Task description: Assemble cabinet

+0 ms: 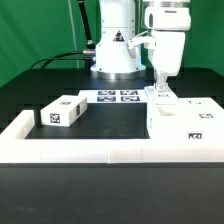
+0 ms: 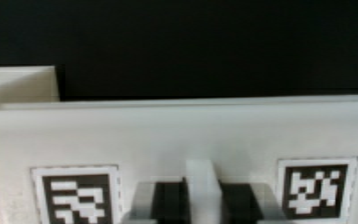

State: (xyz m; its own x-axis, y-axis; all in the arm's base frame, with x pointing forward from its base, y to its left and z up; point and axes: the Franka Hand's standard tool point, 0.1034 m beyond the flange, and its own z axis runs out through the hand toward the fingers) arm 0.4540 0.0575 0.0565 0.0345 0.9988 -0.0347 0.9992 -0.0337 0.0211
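Squarely clamped gripper (image 1: 160,92) on cabinet panel (image 1: 190,105) directly beneath, long axis perpendicular to tabletop's far edge.

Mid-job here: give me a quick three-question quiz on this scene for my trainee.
1. True or false: the gripper hangs over the small white box on the exterior view's left.
2. Multiple choice: the marker board lies (A) on the table just in front of the robot base, (B) on top of the small white box, (C) between the gripper's fingers.
3. Fill in: in the wrist view, the white panel below the camera shows ___ square tags.

Key: 1 false, it is down over the white parts on the exterior view's right; 2 A; 3 two.
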